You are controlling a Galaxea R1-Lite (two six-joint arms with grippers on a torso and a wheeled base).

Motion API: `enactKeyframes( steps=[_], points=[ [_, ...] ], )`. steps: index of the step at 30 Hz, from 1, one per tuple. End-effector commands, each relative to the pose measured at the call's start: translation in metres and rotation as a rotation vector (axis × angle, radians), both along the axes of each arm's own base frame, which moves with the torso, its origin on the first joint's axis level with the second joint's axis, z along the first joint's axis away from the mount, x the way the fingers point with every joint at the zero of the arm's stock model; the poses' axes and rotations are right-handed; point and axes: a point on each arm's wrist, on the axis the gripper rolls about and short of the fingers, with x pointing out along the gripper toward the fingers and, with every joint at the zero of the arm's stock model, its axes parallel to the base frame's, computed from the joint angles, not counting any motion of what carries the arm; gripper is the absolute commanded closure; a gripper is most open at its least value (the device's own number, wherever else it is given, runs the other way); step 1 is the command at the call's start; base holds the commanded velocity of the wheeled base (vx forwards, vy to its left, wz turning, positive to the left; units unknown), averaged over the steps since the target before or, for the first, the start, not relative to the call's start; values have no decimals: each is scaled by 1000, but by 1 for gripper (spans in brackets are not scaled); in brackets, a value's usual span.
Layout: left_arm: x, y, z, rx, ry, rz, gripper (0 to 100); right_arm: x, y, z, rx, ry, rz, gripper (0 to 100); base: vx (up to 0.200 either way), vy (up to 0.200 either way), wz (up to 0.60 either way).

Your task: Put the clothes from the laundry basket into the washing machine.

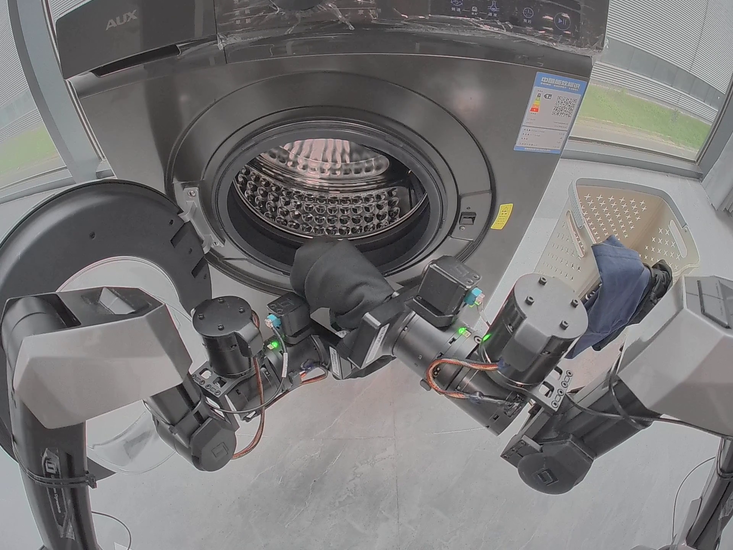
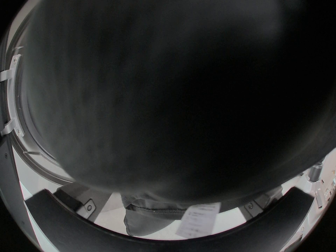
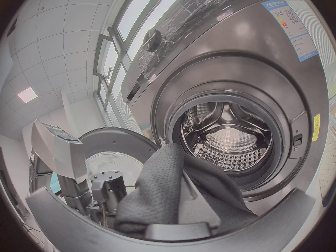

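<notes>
A black garment (image 1: 336, 278) is bunched up just in front of the lower rim of the washing machine's open port (image 1: 328, 192), whose steel drum (image 3: 227, 140) holds no clothes. My right gripper (image 3: 182, 224) comes in from the right and is shut on this garment, which drapes over its fingers. My left gripper (image 2: 168, 207) sits right under the same bundle from the left; its finger mounts stand wide apart, and the dark cloth (image 2: 168, 88) with its hem and label hangs in front. A blue garment (image 1: 615, 288) lies over the rim of the beige laundry basket (image 1: 649, 208).
The round machine door (image 1: 92, 246) is swung open to the left, close to my left arm. The basket stands on the floor right of the machine, behind my right arm. Grey floor (image 1: 366, 467) lies in front of the machine.
</notes>
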Motion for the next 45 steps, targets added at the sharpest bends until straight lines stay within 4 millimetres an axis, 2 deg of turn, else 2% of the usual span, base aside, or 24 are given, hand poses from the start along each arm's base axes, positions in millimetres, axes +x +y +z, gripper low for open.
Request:
enactKeyframes(
  steps=[1, 2, 9, 13, 19, 23, 29, 34, 35, 40, 41, 45],
  points=[
    [7, 0, -6, 0, 5, 29, 0, -1, 1, 0, 1, 1, 4, 100, 0, 0, 0],
    [7, 0, -7, 0, 5, 37, 100, -1, 1, 0, 2, 2, 3, 100, 0, 0, 0],
    [11, -1, 3, -46, -12, 77, 100, 3, -3, -1, 10, 17, -25, 100, 0, 0, 0],
    [7, 2, 11, -65, -10, 82, 100, 10, -10, 0, 17, 22, -54, 100, 0, 0, 0],
    [-18, 16, 25, -56, 7, 79, 100, 28, -31, -5, 10, 48, -127, 100, 0, 0, 0],
    [-46, 31, 39, -46, 10, 69, 100, 38, -45, -15, -16, 75, -170, 100, 0, 0, 0],
    [-70, 42, 51, -51, 5, 59, 100, 40, -39, -32, -41, 102, -160, 100, 0, 0, 0],
    [-74, 44, 57, -61, -8, 62, 100, 31, -29, -33, -38, 104, -123, 100, 0, 0, 0],
    [-74, 44, 57, -62, -9, 63, 100, 29, -27, -31, -34, 100, -117, 0, 0, 0, 0],
    [-74, 46, 57, -62, -6, 73, 100, 12, -28, -24, -40, 98, -81, 0, 0, 0, 0],
    [-76, 49, 57, -60, -6, 76, 100, -2, -34, -26, -74, 115, -61, 0, 0, 0, 0],
    [-89, 54, 60, -56, -3, 85, 100, -27, -52, -32, -163, 140, -29, 0, 0, 0, 0]
  ],
)
